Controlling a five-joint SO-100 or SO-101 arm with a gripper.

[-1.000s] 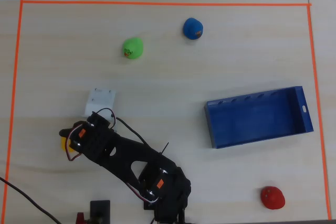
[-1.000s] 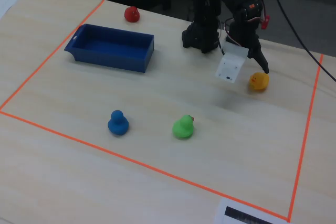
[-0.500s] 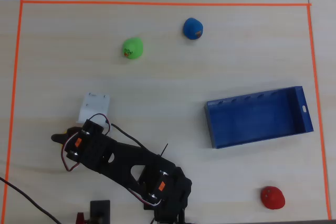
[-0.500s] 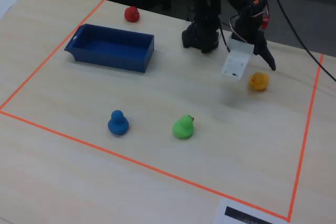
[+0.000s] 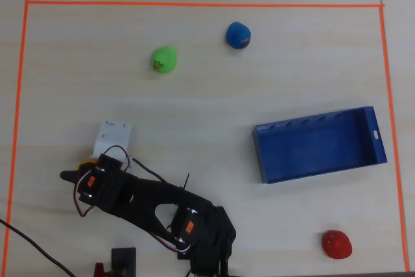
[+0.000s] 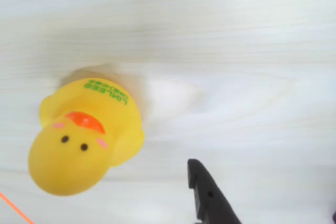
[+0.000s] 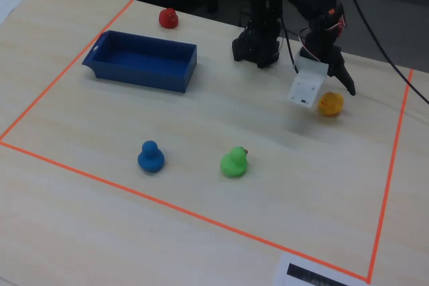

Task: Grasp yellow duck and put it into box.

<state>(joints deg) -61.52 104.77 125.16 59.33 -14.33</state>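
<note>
The surface was pale wood grain, marked off by orange tape, with dark room behind. The claw stood released over the yellow duck, which sat on the surface, well apart from the blue box.

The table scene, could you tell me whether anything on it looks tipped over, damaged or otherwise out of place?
Nothing stands out. The yellow duck sits intact on the table beside the hand. The green duck, blue duck and red duck sit apart, and the box lies flat and empty.
</note>
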